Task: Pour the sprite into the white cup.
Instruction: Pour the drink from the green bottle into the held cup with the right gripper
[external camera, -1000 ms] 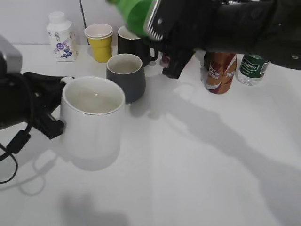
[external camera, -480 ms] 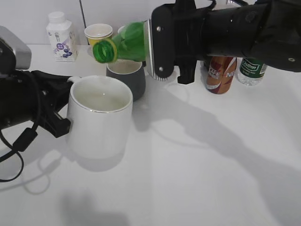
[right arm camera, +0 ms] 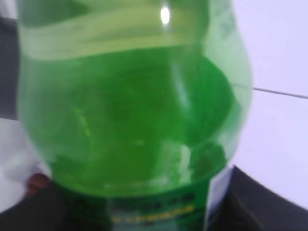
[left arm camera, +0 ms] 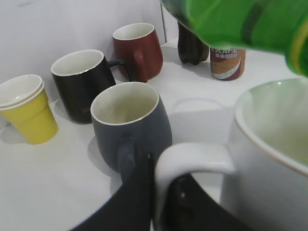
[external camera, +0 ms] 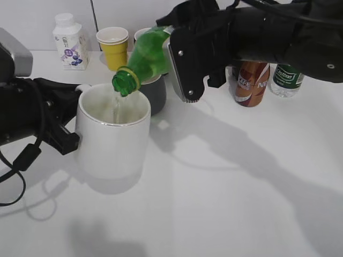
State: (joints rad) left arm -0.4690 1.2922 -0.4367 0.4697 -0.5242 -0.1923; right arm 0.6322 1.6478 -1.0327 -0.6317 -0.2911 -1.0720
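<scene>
The white cup (external camera: 111,140) stands at the left of the table. My left gripper (external camera: 63,128) is shut on its handle (left arm camera: 190,163), seen close in the left wrist view with a black finger on each side. My right gripper (external camera: 185,59) is shut on the sprite (external camera: 144,59), a green bottle tilted neck-down to the left. Its open mouth (external camera: 124,83) hangs over the cup's rim and a thin stream falls into the cup. The bottle fills the right wrist view (right arm camera: 134,110) and crosses the top of the left wrist view (left arm camera: 240,21).
Behind the white cup stand a dark grey mug (external camera: 153,93), a yellow paper cup (external camera: 113,48), a black mug (left arm camera: 79,84), a dark red mug (left arm camera: 137,50) and a small white milk bottle (external camera: 69,42). A brown can (external camera: 250,80) and a clear water bottle (external camera: 286,77) stand at the right.
The bottle has tipped further down, from near level to neck-down, and its mouth has come over the white cup. Liquid now falls into the cup. The left gripper and cup hold still.
</scene>
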